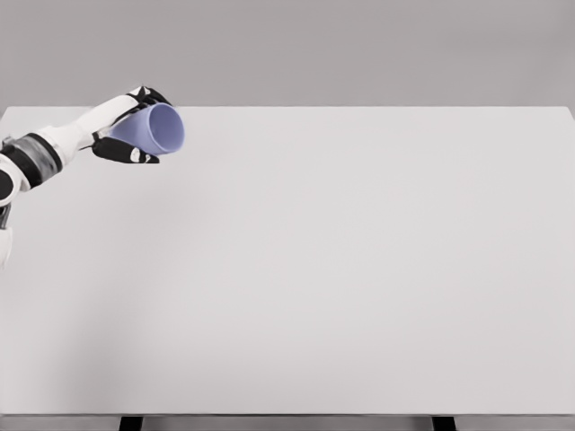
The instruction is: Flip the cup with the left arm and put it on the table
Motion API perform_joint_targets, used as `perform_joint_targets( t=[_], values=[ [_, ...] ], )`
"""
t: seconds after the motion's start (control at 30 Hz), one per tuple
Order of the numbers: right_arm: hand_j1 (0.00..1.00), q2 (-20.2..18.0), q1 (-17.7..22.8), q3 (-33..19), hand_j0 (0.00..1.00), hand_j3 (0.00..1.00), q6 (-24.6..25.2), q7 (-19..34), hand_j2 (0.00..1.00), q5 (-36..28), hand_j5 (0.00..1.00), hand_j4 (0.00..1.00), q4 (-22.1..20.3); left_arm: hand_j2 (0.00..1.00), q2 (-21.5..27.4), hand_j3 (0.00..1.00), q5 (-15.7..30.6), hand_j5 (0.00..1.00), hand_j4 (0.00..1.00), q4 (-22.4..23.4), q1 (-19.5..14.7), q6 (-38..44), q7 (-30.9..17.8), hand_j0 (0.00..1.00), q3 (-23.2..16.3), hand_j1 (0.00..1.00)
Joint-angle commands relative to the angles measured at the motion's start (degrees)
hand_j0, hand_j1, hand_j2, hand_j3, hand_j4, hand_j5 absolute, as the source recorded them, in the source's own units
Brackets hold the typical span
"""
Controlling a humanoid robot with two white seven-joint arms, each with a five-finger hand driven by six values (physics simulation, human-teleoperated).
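A pale blue cup (pixel 154 130) is held above the far left of the white table (pixel 341 260), tilted on its side with its open mouth facing right and toward me. My left hand (pixel 135 126) is shut on the cup, black fingers over its top and the thumb under it. The white left arm (pixel 45 153) comes in from the left edge. The cup looks lifted clear of the table surface.
The table's far edge runs just behind the hand, and its front edge lies near the bottom of the picture. Two dark table legs (pixel 131 423) show below the front edge.
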Motion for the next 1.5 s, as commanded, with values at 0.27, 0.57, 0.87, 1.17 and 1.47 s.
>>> perform_joint_targets(
  t=[0.27,0.57,0.87,1.17,1.47],
  values=[
    [1.0,0.0,0.0,0.0,1.0,1.0,0.0,0.01,1.0,-0.02,1.0,1.0,0.0,0.33,0.18,0.33,14.49,0.33,0.33,6.31,2.55,-19.73,0.11,0.33,3.7,0.33],
    [1.0,0.0,0.0,0.0,1.0,1.0,0.0,0.01,1.0,-0.02,1.0,1.0,0.0,0.33,-1.22,0.33,24.51,0.33,0.33,18.88,1.93,-21.05,0.11,0.33,4.58,0.33],
    [1.0,0.0,0.0,0.0,1.0,1.0,0.0,0.01,1.0,-0.02,1.0,1.0,0.0,0.33,-4.74,0.33,34.61,0.33,0.33,23.81,1.76,-18.77,0.11,0.33,5.55,0.33],
    [1.0,0.0,0.0,0.0,1.0,1.0,0.0,0.01,1.0,0.07,1.0,1.0,0.0,0.34,-10.1,0.34,37.52,0.34,0.34,26.88,2.2,-13.94,0.11,0.34,9.68,0.34],
    [1.0,0.0,0.0,0.0,1.0,1.0,0.0,0.01,1.0,-0.02,1.0,1.0,0.0,0.34,-12.3,0.34,39.89,0.34,0.34,29.69,3.34,-14.46,0.11,0.34,11.44,0.34]
  ],
)
